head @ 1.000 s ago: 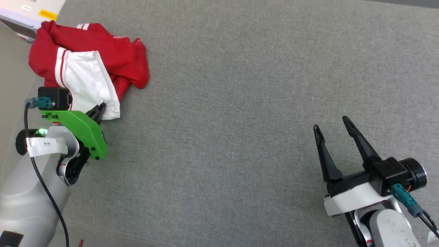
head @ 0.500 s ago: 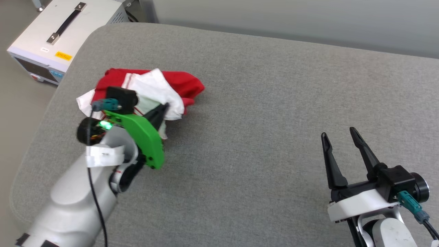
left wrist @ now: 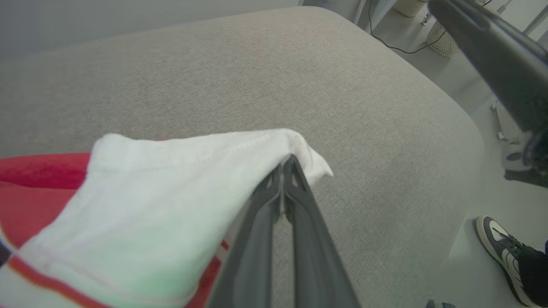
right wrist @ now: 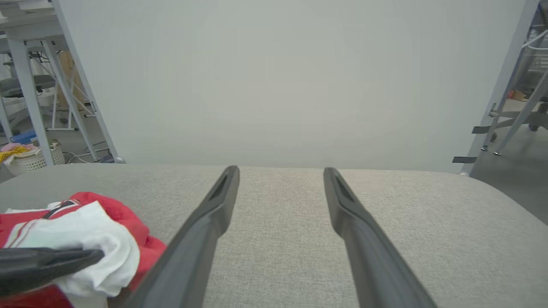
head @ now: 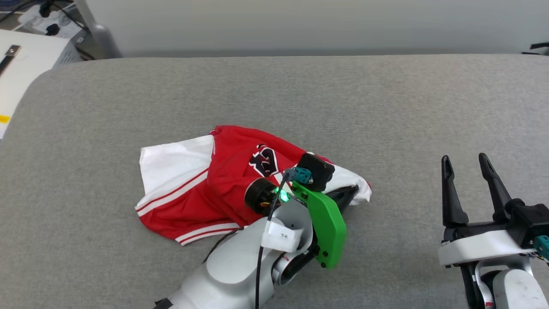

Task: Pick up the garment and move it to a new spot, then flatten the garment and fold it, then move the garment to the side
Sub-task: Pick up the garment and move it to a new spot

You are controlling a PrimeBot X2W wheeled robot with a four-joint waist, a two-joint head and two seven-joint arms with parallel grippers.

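The left gripper (left wrist: 285,163) is clamped on a white corner of the garment (head: 201,197), crumpled on the grey pad (head: 128,94). The right gripper (head: 464,159) stands open, well apart.

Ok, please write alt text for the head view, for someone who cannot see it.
The left gripper holds, fingers shut, a white edge of the crumpled red garment on a grey table. The right gripper is open at the right.
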